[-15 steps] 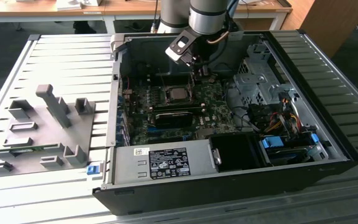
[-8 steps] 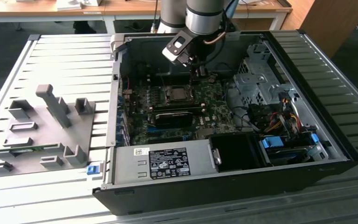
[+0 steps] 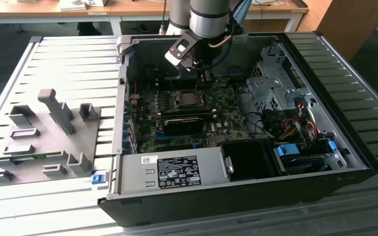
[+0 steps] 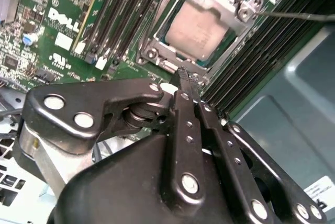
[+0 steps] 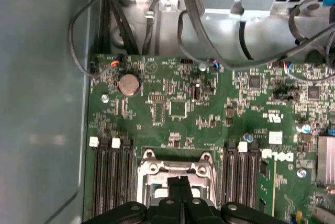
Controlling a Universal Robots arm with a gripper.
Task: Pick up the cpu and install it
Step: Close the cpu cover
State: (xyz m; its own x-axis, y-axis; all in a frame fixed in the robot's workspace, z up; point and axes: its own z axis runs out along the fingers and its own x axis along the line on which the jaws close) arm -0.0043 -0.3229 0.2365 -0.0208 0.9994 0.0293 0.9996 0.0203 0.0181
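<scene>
While I watch from my station, the gripper [image 3: 204, 81] hangs inside the open computer case [image 3: 241, 204], low over the motherboard [image 5: 157, 124]. Its two black fingers [image 4: 180, 122] are pressed together along their whole length, and I see nothing between them. In the second wrist view their tips stand just beside one corner of the socket [image 4: 157, 51], above the board; whether they touch it, I cannot tell.

The cpu [image 4: 196, 28] is lying flat inside this socket, with its silvery top facing up and the metal frame around its edges. I cannot tell if the frame is locked. In the first wrist view the joined fingertips cover part of the socket, and black memory slots [image 5: 112, 177] run on both sides of it. A round coin battery [image 5: 129, 84] sits further away on the board.

In the exterior view the case lies on its side on a slatted table [image 3: 346, 73], with the power supply [image 3: 169, 172] at its near edge. A grey tray [image 3: 90, 140] with upright holders rests on the table, at the exterior view's left, apart from the case.
</scene>
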